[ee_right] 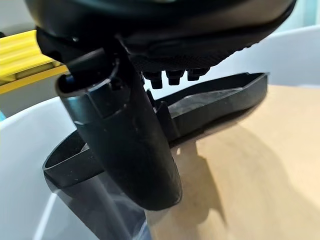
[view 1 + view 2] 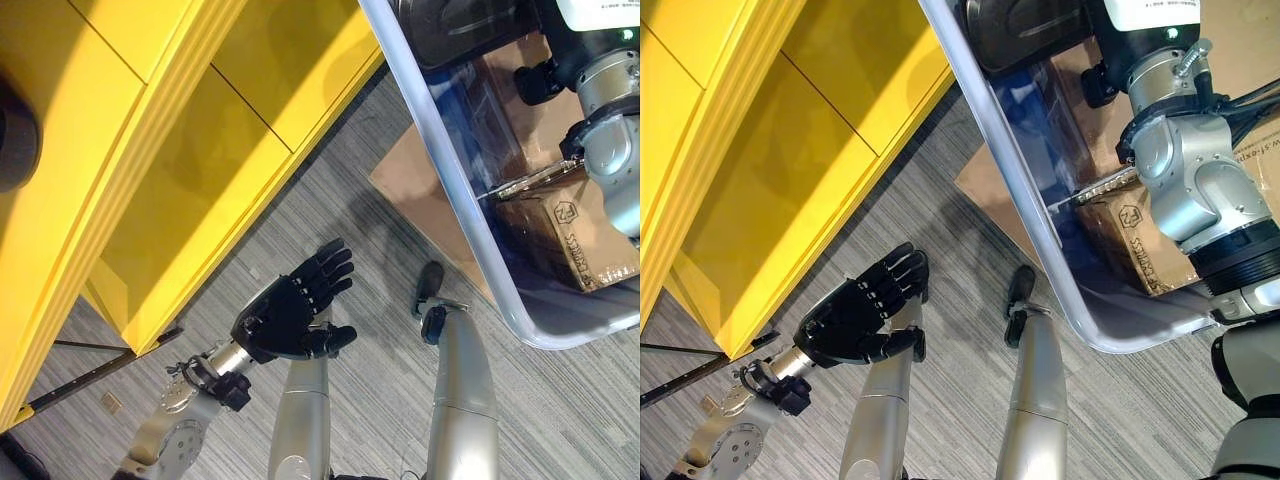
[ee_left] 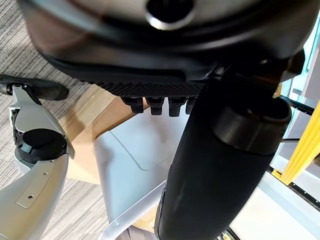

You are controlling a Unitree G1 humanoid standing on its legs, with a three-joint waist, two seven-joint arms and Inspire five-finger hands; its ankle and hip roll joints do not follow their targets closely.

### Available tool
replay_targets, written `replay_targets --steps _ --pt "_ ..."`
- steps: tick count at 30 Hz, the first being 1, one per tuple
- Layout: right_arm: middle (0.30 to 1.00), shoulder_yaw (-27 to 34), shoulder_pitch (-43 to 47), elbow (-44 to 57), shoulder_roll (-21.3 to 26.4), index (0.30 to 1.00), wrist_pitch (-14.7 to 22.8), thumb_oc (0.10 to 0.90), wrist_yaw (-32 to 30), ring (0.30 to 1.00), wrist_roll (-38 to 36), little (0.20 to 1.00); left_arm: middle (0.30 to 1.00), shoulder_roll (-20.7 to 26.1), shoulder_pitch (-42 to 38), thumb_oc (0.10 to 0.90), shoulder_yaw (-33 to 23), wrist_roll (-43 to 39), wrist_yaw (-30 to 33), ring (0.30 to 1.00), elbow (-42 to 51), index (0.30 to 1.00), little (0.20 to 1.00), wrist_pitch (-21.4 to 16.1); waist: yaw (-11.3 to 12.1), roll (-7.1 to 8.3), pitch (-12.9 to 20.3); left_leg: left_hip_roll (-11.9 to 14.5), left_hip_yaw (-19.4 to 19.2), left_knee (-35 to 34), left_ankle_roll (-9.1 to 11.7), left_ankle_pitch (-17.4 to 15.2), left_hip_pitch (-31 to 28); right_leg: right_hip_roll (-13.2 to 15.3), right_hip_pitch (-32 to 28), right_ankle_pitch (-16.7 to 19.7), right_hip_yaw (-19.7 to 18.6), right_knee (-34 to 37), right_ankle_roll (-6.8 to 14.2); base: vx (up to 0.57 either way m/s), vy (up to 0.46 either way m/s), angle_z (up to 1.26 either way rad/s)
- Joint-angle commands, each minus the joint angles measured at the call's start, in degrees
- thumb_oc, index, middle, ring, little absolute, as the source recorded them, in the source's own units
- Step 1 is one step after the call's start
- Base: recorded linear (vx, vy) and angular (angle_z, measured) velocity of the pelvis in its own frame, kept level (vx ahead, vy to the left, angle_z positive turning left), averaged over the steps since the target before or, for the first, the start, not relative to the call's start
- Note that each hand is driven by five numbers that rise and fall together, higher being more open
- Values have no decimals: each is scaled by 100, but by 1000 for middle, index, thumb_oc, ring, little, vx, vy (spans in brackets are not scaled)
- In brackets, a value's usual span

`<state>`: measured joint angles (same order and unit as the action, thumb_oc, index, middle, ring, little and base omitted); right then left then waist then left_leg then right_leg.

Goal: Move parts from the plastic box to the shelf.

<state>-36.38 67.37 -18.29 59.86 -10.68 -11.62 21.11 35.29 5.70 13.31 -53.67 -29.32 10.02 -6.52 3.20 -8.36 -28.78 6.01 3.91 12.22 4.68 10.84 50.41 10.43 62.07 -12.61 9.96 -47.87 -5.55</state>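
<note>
A pale grey plastic box stands at the right, its rim curving round the near corner. Inside it lies a black plastic part in clear film. My right arm reaches into the box. My right hand hovers just over the black part with fingers straight and thumb standing out, gripping nothing. The yellow shelf fills the left side. My left hand hangs open and empty over the floor between shelf and box, palm down.
A brown cardboard carton sits in the plastic box beside my right arm. A cardboard sheet lies on the grey striped carpet under the box. Carpet runs between the shelf and the box.
</note>
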Motion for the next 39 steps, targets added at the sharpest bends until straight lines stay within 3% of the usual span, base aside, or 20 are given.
replay_targets --steps 1,9,12,21,26,27,28,33,39 --pt "1000 96 208 -409 83 1000 -249 900 -31 1000 -208 1000 1000 126 13 900 -58 -222 -185 1000 400 1000 1000 -288 180 125 -101 405 141 763 11 -820 -122 -362 -281 -371 -464 -3 329 -3 -4 -4" --pt "1000 80 253 -452 73 1000 -329 900 432 1000 -280 1000 1000 153 -31 900 -11 -169 -63 1000 430 1000 1000 -276 166 132 -101 384 172 880 18 -810 129 -370 -84 -329 -489 2 333 0 0 0" --pt "1000 87 165 -481 63 1000 -655 900 766 1000 -501 1000 1000 141 -31 900 -44 -158 -81 1000 448 1000 1000 -241 155 166 -101 410 158 872 17 -825 161 -364 -66 -303 -485 24 344 0 0 0" --pt "1000 88 250 -619 32 1000 -905 900 1029 1000 -854 1000 1000 239 -115 900 -32 -63 172 1000 579 1000 1000 -159 162 257 -101 430 192 862 21 -835 234 -363 -23 -252 -449 51 357 -12 -19 1" --pt "1000 -58 531 -1002 -136 1000 -826 900 1475 1000 -720 1000 1000 182 -335 900 59 13 298 1000 398 1000 1000 -183 214 284 -101 432 212 835 -4 -809 228 -323 -78 -214 -412 96 413 -9 -7 -3" --pt "627 -95 594 -1087 -182 627 -837 633 1526 627 -754 627 1000 159 -405 900 93 47 307 1000 309 1000 1000 -210 222 310 -101 427 222 830 -2 -807 230 -330 -96 -208 -403 116 414 -26 -55 0" --pt "300 -175 695 -1240 -233 300 -823 400 1533 300 -824 300 1000 123 -496 900 144 110 284 1000 155 1000 1000 -270 234 345 -101 423 240 824 -2 -813 236 -332 -114 -200 -385 138 413 -28 -78 1" --pt "300 -527 1095 -1773 -385 300 -625 400 1347 300 -1163 300 1000 -41 -742 900 495 394 227 1000 -549 1000 1000 -761 245 520 -101 443 300 857 22 -843 270 -369 -224 -153 -302 217 407 -15 -51 2" --pt "300 -485 927 -1804 -565 300 -483 400 1076 300 -1127 300 1000 -317 -1107 900 896 839 764 1000 -968 1000 1000 -1095 147 718 -101 477 291 921 -4 -954 317 -440 -291 -145 -299 279 436 0 0 0"
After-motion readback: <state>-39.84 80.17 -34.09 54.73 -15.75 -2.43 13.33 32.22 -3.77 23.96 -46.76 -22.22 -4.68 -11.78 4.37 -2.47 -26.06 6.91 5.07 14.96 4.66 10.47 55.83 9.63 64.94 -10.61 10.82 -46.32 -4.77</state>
